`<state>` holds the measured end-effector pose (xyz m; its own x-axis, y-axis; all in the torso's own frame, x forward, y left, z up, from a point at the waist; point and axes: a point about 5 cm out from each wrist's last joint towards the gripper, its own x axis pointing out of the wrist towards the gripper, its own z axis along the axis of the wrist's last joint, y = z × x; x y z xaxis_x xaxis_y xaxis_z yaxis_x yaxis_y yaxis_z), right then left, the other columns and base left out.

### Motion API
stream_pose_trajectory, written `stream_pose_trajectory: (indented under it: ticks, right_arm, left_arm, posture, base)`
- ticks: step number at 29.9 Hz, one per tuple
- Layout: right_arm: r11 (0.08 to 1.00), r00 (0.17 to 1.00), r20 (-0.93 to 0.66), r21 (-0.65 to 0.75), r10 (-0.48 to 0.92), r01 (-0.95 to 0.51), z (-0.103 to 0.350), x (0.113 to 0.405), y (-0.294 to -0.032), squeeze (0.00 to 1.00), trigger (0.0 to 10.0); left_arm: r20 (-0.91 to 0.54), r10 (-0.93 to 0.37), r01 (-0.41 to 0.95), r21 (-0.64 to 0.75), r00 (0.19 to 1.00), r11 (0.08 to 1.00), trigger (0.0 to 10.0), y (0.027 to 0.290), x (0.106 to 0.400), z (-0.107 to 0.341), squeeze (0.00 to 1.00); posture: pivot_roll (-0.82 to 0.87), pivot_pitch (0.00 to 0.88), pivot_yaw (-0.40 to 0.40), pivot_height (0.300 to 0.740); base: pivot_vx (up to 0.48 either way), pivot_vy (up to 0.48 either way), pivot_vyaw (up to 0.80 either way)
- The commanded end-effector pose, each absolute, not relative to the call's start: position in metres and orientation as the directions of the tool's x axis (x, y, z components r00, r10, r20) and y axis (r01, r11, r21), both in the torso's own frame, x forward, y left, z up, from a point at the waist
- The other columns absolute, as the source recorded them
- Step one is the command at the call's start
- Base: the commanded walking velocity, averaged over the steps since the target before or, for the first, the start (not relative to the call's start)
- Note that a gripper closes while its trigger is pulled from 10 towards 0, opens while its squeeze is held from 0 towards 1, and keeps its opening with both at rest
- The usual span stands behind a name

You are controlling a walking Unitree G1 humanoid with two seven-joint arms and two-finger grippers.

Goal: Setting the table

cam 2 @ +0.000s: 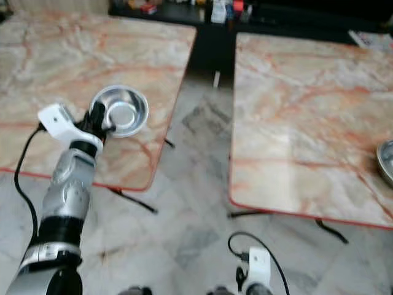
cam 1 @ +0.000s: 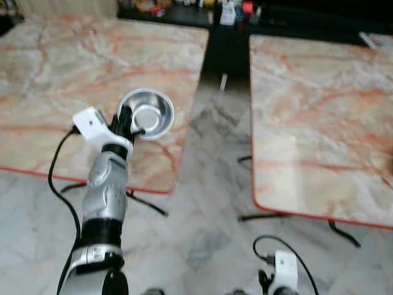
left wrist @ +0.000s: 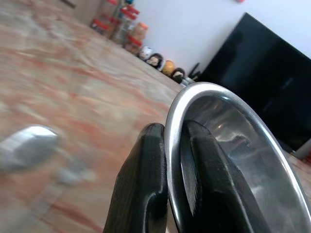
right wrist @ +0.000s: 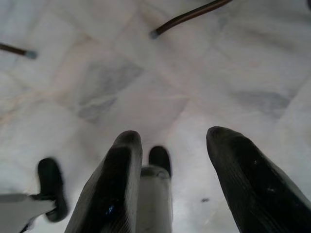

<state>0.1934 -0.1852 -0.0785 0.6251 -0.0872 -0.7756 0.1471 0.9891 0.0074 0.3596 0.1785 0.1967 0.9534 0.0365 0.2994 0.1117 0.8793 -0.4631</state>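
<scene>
Left gripper (cam 1: 130, 128) pinching steel bowl (cam 1: 147, 113) rim, carrying it over left table (cam 1: 55, 80); right gripper (right wrist: 170, 182) spread, idle; next lower and release

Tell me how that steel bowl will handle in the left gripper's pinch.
The steel bowl looks thin, so probably light and rigid. The left gripper pinches only its polished rim, so it may slip or swivel. Its flat base should sit steady once set on the marble table.

My left arm (cam 1: 105, 190) is silver with a black band near its base and a white wrist block; a black cable (cam 1: 58, 178) loops beside it. Each tool has two long, ribbed black fingers (right wrist: 109, 189). The right wrist (cam 1: 284, 267) is white and cabled too.
</scene>
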Motion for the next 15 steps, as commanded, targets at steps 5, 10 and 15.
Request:
stream_pose_trajectory:
  ticks: [5, 10, 15]
  right_arm:
    - [0.986, 0.604, -0.790, -0.004, -0.104, 0.164, -0.082, 0.186, -0.191, 0.00, 10.0]
    - [0.987, 0.601, -0.792, -0.005, -0.103, 0.163, -0.082, 0.185, -0.191, 0.00, 10.0]
    - [0.987, 0.601, -0.793, -0.003, -0.100, 0.162, -0.083, 0.184, -0.190, 0.00, 10.0]
  left_arm:
    - [0.329, 0.022, 0.137, -0.452, 0.944, 0.882, 10.0, 0.171, 0.361, 0.206, 0.00]
    - [0.349, 0.021, 0.148, -0.450, 0.937, 0.881, 10.0, 0.171, 0.360, 0.212, 0.00]
    - [0.358, 0.016, 0.156, -0.448, 0.934, 0.880, 10.0, 0.169, 0.360, 0.215, 0.00]
  posture:
    - [0.04, 0.158, -0.029, 0.740]
    - [0.04, 0.158, -0.029, 0.740]
    - [0.05, 0.159, -0.027, 0.740]
  base:
    - [0.000, -0.461, 0.00]
    - [0.000, -0.461, 0.00]
    - [0.000, -0.461, 0.00]
